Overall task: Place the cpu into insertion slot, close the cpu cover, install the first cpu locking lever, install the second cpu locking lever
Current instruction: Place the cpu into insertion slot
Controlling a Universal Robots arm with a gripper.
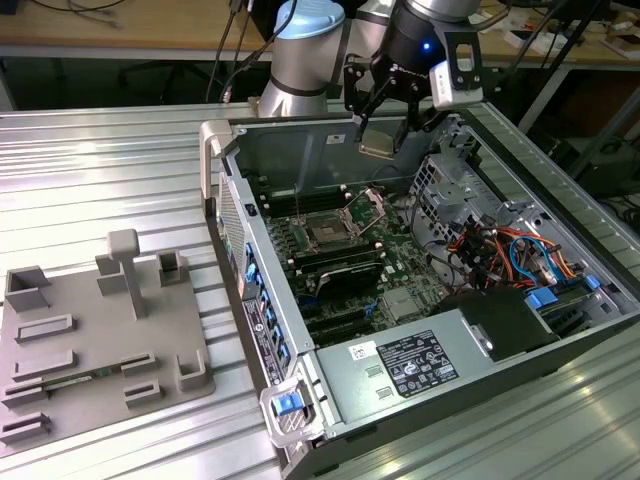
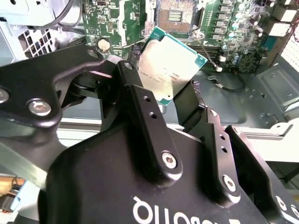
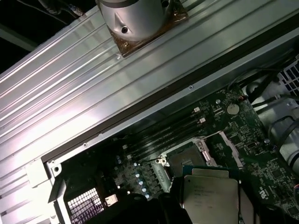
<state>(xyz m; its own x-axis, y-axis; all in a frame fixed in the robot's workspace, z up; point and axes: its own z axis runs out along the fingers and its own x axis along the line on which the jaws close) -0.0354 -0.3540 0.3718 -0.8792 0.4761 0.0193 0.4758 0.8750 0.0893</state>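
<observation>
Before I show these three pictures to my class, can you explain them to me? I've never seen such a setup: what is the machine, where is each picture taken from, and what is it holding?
The machine is a robot arm with a gripper. The exterior view looks from off the arm at an open computer case lying on a ribbed metal table. A grey tray sits on that view's left. Both wrist views come from cameras riding on the arm, looking into the case. The gripper is shut on the cpu, a small silvery chip, held above the green board. Below it the insertion slot sits empty, and the cpu cover beside it stands open.
</observation>
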